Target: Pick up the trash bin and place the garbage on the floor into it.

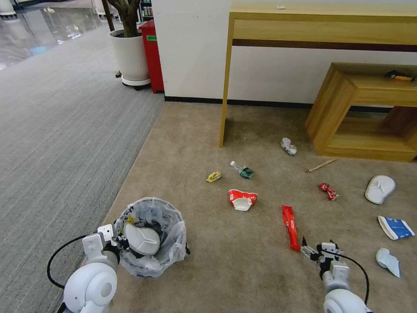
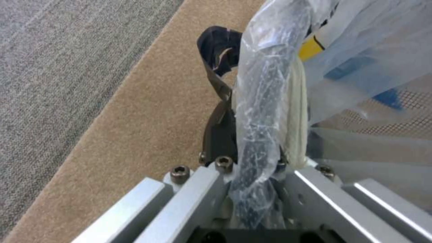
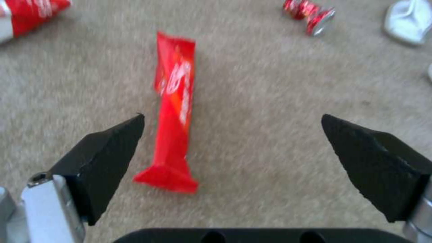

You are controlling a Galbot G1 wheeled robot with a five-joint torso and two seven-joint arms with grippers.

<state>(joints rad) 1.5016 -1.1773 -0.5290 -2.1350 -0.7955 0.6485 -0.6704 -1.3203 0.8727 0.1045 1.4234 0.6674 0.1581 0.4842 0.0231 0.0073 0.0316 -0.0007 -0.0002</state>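
Observation:
The trash bin (image 1: pixel 153 256), round with a crinkled clear bag, sits on the beige floor (image 1: pixel 243 269) at the near left, a white slipper (image 1: pixel 141 239) inside it. My left gripper (image 1: pixel 116 238) is shut on its rim; the left wrist view shows a dark finger (image 2: pixel 219 131) pressed against the bagged rim (image 2: pixel 261 101). My right gripper (image 1: pixel 316 248) hangs open just past the near end of the red wrapper (image 1: pixel 290 227). In the right wrist view the wrapper (image 3: pixel 175 111) lies between the spread fingertips (image 3: pixel 112 148). Other garbage: cup (image 1: pixel 242 199), bottle (image 1: pixel 243 170), can (image 1: pixel 328 191), slipper (image 1: pixel 380 188), packet (image 1: pixel 395 227).
A tall wooden table leg (image 1: pixel 225 82) and a low wooden shelf (image 1: pixel 360 113) stand ahead by the wall. Tissue (image 1: pixel 288 146) and a wooden stick (image 1: pixel 322 164) lie near the shelf. Grey striped carpet (image 1: pixel 65 130) runs along the left, with a plant pot (image 1: pixel 130 56) and a red bin (image 1: pixel 152 56) beyond.

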